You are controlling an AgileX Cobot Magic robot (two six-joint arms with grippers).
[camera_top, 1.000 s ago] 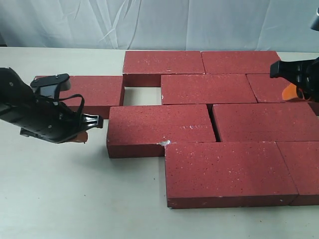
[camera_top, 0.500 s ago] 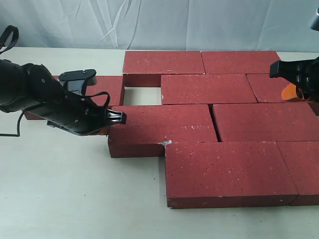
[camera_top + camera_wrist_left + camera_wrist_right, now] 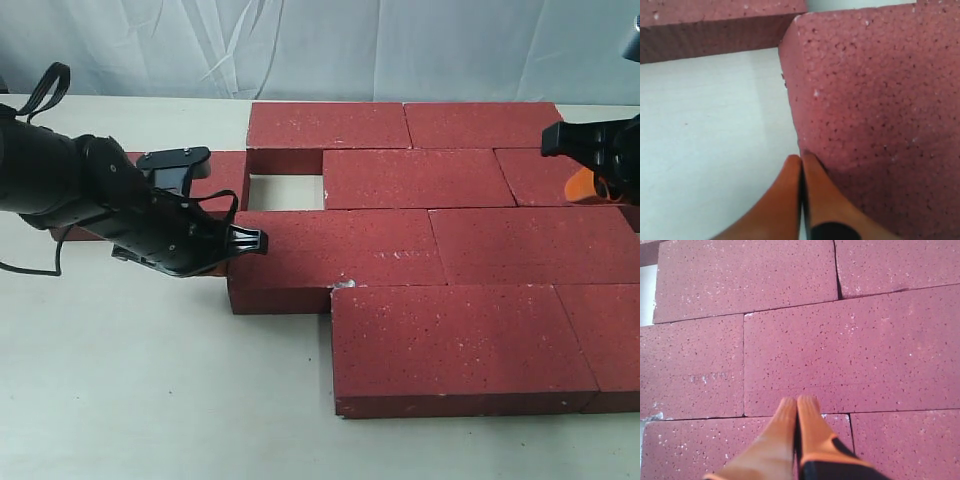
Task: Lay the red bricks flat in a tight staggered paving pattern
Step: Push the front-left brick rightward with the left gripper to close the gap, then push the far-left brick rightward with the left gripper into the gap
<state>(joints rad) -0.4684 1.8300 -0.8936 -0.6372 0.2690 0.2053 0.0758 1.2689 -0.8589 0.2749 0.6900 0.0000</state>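
Several dark-red bricks lie flat in staggered rows on the pale table (image 3: 150, 390). My left gripper (image 3: 232, 258) (image 3: 801, 159) is shut with nothing in it, its orange fingertips pressed against the left end of the third-row left brick (image 3: 335, 255) (image 3: 875, 110). That brick's right end now meets its neighbour (image 3: 530, 245). Another brick (image 3: 215, 172) lies behind the left arm, partly hidden by it. My right gripper (image 3: 579, 188) (image 3: 799, 402) is shut and empty, hovering over the bricks at the right side.
A square patch of bare table (image 3: 285, 192) shows between the back-row brick (image 3: 328, 125), the second-row brick (image 3: 418, 178) and the pushed brick. Two large bricks (image 3: 455, 345) fill the front right. A white cloth backdrop (image 3: 320, 45) hangs behind.
The left arm swung right and its shut gripper pushed the third-row left brick to the right, closing the dark gap against its neighbour. The right gripper has not moved.
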